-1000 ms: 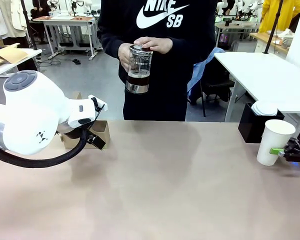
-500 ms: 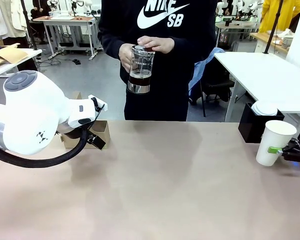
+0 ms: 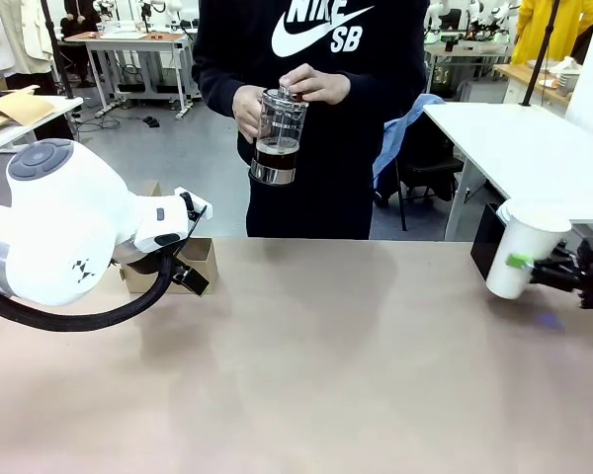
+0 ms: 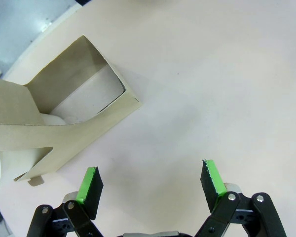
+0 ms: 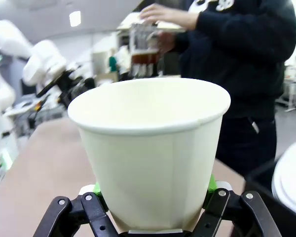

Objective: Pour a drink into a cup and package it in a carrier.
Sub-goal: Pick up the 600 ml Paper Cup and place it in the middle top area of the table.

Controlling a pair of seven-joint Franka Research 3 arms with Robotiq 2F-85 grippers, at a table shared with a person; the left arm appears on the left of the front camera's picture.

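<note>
Paper, so light and crushable: pinching cup (image 3: pixel 526 235) across its wall in right pincer (image 3: pixel 520 264), tilted near table (image 3: pixel 326 346) right edge; probably safest squeezed gently mid-wall. Holding left pincer (image 4: pixel 150 180) spread beside carrier (image 4: pixel 64 113).

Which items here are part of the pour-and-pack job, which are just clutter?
Job: tall white paper cup in right claw; dark brown drink in person's glass pitcher; brown cardboard carrier.
Lying about: black cube-shaped box; white table behind it.
</note>
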